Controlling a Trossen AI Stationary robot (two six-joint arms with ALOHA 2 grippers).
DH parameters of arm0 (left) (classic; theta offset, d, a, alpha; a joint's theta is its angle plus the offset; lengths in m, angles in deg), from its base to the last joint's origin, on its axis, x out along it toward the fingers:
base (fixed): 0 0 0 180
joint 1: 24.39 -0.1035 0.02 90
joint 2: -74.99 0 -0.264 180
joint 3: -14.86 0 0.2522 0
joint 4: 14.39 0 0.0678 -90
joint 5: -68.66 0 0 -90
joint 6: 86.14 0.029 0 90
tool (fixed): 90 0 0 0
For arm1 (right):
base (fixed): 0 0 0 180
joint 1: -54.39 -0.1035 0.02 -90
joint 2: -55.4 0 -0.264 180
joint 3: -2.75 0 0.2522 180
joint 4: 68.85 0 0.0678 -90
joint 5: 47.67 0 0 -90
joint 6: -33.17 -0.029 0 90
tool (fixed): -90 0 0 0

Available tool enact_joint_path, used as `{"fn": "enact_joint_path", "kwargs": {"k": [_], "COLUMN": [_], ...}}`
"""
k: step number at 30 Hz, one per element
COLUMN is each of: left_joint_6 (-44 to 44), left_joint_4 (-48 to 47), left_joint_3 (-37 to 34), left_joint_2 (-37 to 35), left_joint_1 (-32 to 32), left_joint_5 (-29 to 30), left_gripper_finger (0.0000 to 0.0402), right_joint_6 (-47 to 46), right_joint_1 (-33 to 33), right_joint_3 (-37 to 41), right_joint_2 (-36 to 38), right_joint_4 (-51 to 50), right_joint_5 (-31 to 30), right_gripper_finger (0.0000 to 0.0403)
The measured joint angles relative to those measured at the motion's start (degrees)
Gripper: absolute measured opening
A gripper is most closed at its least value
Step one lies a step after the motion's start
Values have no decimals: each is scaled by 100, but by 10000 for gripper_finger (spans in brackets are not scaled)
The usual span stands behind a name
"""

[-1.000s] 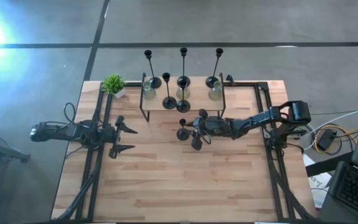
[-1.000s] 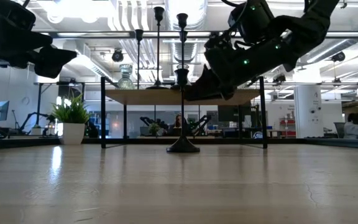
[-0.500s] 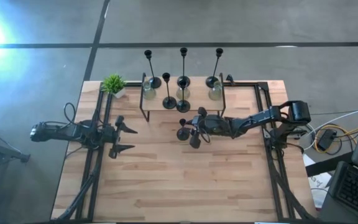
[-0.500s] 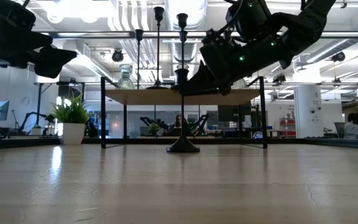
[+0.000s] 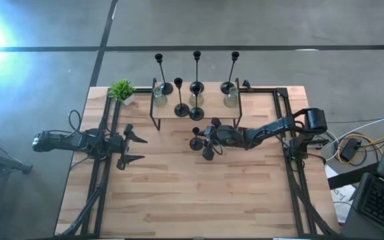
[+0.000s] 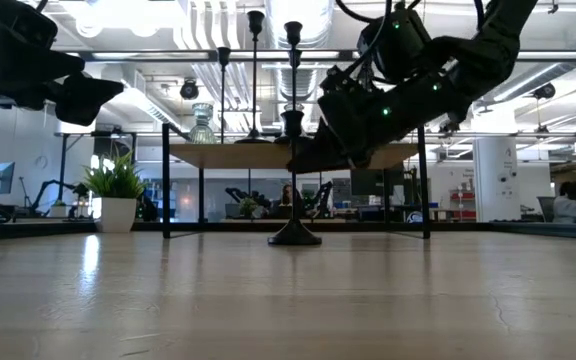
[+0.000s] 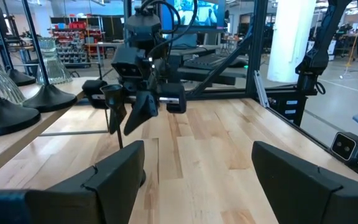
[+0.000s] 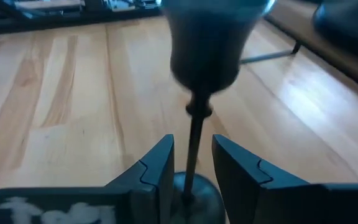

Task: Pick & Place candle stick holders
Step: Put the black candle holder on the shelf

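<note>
A short black candle stick holder stands on its round base on the table, in front of a low wooden shelf. My right gripper is open and reaches in from the table's right. In the right wrist view its fingers stand on either side of the thin stem, below the cup, with a gap on each side. My left gripper is open and empty at the table's left. The left wrist view also shows the holder.
The shelf carries several black holders, three tall ones at its back and shorter ones at its front, plus small glass ones. A small green potted plant stands at the far left corner. Bare wood lies toward the near edge.
My right gripper has gone a little toward the table's left edge and slightly down, so that its fingers now stand around the holder's stem. The holder has stayed where it was.
</note>
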Motion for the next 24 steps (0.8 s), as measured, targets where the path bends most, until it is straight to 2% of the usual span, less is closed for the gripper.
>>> {"fn": "enact_joint_path", "kwargs": {"k": [8,12,17,24], "left_joint_6": [-1,0,0,0], "left_joint_4": [0,0,1,2], "left_joint_3": [0,0,0,0], "left_joint_2": [0,0,0,0], "left_joint_1": [2,0,2,1], "left_joint_5": [0,0,0,0], "left_gripper_finger": [300,300,300,300], "right_joint_6": [41,56,85,-160], "right_joint_1": [11,13,-24,-215], "right_joint_3": [4,4,4,2], "right_joint_2": [-110,-83,-89,376], "right_joint_4": [374,373,373,-140], "right_joint_5": [5,6,-8,8], "right_gripper_finger": [107,81,19,11]}}
